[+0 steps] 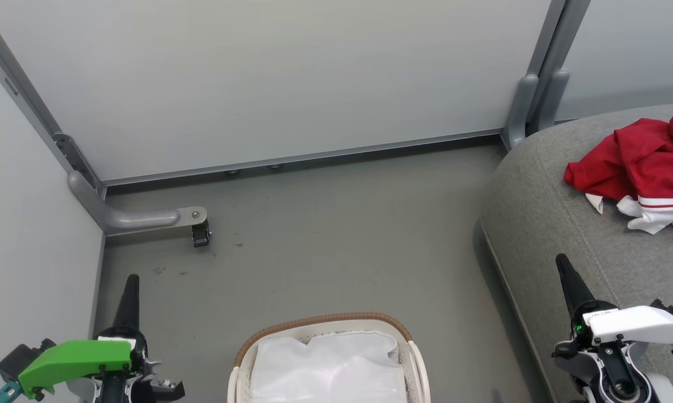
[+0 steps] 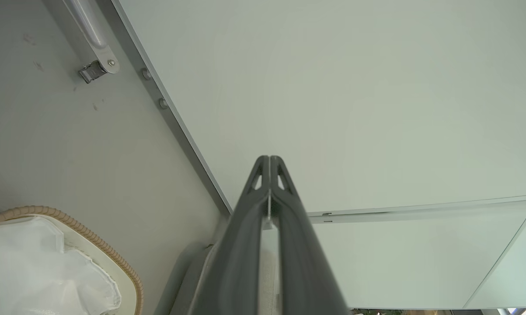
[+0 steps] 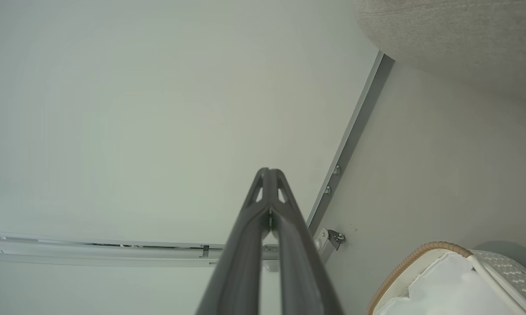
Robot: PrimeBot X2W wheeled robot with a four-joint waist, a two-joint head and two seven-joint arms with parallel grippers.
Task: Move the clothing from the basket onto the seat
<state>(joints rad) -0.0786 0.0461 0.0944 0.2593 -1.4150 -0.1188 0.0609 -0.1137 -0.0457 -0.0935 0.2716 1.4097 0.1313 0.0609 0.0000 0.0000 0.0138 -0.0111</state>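
The red clothing (image 1: 644,162) with white panels and striped trim lies in a heap on the grey seat (image 1: 549,224) at the right. The white basket (image 1: 319,324) with its brown rim stands on the floor at bottom centre; inside it I see a plain white liner cloth (image 1: 328,366). My left gripper (image 1: 130,280) is shut at the lower left, left of the basket, holding nothing. My right gripper (image 1: 563,262) is shut over the seat's front edge, below the clothing, empty too. Both wrist views show the fingertips (image 2: 269,159) (image 3: 268,170) pressed together, with the basket rim (image 2: 70,221) (image 3: 420,253) low in each.
Pale partition walls (image 1: 258,84) close off the back and left, with grey metal feet (image 1: 140,215) and a small caster (image 1: 201,235) on the floor. A second post foot (image 1: 523,112) stands by the seat's far corner. Bare grey floor (image 1: 342,235) lies between the basket and the wall.
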